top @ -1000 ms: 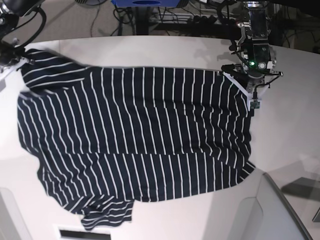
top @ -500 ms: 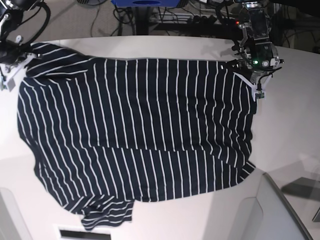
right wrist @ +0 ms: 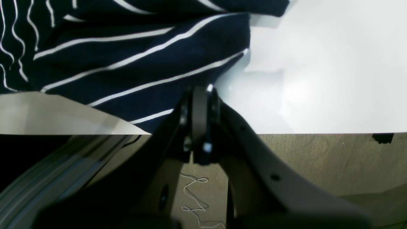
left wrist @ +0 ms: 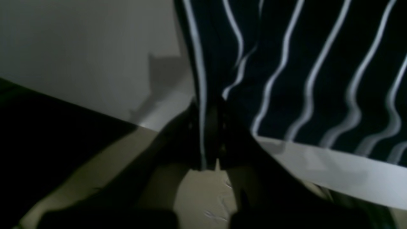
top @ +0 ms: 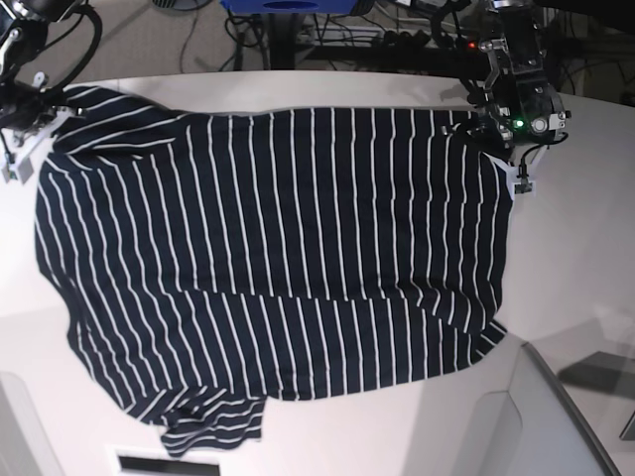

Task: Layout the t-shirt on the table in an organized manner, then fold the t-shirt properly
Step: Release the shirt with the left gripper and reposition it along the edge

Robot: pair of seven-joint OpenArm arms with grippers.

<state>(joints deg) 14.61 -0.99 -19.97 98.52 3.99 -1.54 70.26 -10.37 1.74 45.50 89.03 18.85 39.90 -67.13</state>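
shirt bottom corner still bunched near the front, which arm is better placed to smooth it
Right, as a guess: the bunched corner lies on the right gripper's side; the left gripper pinches the shirt across the table.

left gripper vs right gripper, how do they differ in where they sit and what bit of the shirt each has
The left gripper sits at the far right corner of the t-shirt in the base view; the right gripper sits at the far left corner. The left pinches a straight edge running along the stripes; the right pinches a bunched corner with stripes running across. Both are shut on fabric near the far edge of the table.
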